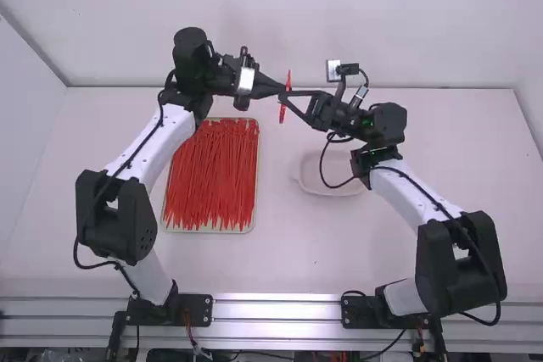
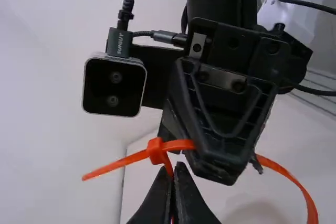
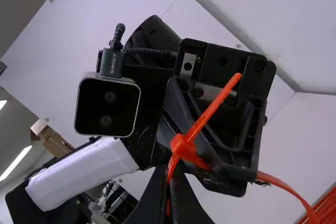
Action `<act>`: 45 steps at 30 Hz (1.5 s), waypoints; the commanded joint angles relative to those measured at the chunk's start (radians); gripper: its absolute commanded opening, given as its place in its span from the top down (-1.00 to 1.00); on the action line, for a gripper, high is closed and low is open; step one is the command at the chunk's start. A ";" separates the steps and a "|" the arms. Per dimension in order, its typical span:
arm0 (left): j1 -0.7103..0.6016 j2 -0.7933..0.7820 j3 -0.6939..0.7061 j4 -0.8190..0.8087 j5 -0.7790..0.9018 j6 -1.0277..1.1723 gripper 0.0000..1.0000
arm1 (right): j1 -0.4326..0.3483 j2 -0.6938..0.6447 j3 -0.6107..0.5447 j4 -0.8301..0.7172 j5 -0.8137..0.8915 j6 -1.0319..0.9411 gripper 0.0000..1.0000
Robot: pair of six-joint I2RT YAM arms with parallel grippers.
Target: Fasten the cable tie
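Skirting, nearest the bases, a tray (image 1: 256,184) of spares on the left and a white dish (image 1: 305,184) on the right, sitting on the table (image 1: 475,150). Meeting beyond them in mid-air over the far side: left gripper (image 2: 172,182) and right gripper (image 3: 170,187), each pressed together and pinching the same red tie (image 1: 288,82) close to its head (image 2: 156,150). Seemingly tightening, judging by the tail (image 2: 105,167) poking out past the head and the strap (image 2: 299,192) looping away. Calling next for opening the right gripper while the left keeps hold of the tie, without twisting or slipping.
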 commanded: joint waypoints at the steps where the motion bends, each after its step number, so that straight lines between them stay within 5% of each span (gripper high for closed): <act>1: -0.006 0.006 0.024 0.005 0.074 0.056 0.97 | -0.026 0.006 0.047 0.009 0.080 0.005 1.00; 9: -0.006 0.006 0.024 0.016 0.064 0.044 0.97 | -0.051 0.006 0.045 0.006 0.100 0.002 1.00; 16: 0.021 0.006 0.024 0.074 0.077 -0.119 0.97 | -0.063 0.006 0.045 0.019 0.051 0.006 0.44; 29: -0.027 0.006 0.024 -0.074 0.074 -0.098 0.97 | -0.042 0.006 0.047 0.019 0.089 0.005 0.01; 35: -0.038 0.006 0.024 -0.088 0.074 -0.082 0.97 | -0.034 0.006 0.047 0.035 0.082 0.006 0.09; 39: -0.038 0.006 0.024 -0.094 0.074 -0.082 0.97 | -0.031 0.006 0.047 0.041 0.082 0.006 0.50; 41: -0.041 0.006 0.024 -0.096 0.074 -0.083 0.97 | -0.029 0.006 0.047 0.041 0.081 0.006 1.00; 45: -0.040 0.006 0.024 -0.095 0.074 -0.099 0.96 | -0.033 0.006 0.047 0.042 0.056 0.005 1.00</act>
